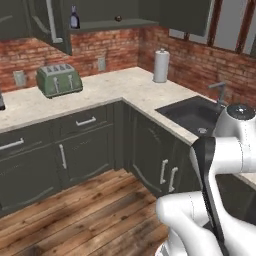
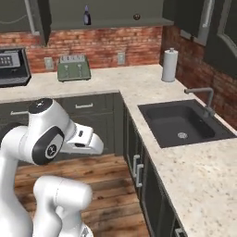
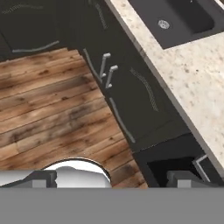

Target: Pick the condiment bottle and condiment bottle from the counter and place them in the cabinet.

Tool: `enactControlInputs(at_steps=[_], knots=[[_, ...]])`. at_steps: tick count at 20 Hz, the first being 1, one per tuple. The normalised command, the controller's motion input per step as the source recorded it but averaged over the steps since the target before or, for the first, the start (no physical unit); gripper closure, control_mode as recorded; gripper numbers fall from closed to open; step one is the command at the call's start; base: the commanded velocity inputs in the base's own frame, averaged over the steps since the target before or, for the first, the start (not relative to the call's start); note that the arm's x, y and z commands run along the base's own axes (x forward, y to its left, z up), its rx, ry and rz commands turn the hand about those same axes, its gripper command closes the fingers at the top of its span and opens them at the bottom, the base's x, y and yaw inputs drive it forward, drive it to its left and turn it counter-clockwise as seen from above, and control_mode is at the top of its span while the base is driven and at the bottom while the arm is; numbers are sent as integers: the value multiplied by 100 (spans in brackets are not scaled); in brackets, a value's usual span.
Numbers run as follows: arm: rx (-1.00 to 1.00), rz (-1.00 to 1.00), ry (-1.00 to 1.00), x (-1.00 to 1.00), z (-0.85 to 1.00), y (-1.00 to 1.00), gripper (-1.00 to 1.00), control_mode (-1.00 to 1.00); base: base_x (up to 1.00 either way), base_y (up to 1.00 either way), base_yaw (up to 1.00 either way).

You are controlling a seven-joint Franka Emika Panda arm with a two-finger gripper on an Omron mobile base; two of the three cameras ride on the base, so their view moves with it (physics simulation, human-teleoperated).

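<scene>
The gripper (image 3: 109, 177) hangs wide open and empty over the wood floor (image 3: 48, 109) beside the lower cabinets. One condiment bottle (image 2: 86, 16) already stands far off in the open upper cabinet (image 2: 111, 22); the next reach should clear the counter (image 2: 194, 166) edge.

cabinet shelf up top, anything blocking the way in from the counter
Nothing visible does. The cabinet door hangs open, and the shelf front is unobstructed; a dark bottle and a small round object already sit on it, with free space between them.

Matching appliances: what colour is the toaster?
Sage green toaster, clearest in the left base view.
</scene>
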Motion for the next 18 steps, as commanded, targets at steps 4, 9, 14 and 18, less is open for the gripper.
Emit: enactControlInputs(at_steps=[4,9,14,18], knots=[[0,0,0,0,0,0,-100,100,-100,38,-53],[0,0,0,0,0,0,-100,100,-98,33,-53],[0,0,0,0,0,0,-100,100,-91,25,-53],[0,0,0,0,0,0,-100,100,-77,21,-52]])
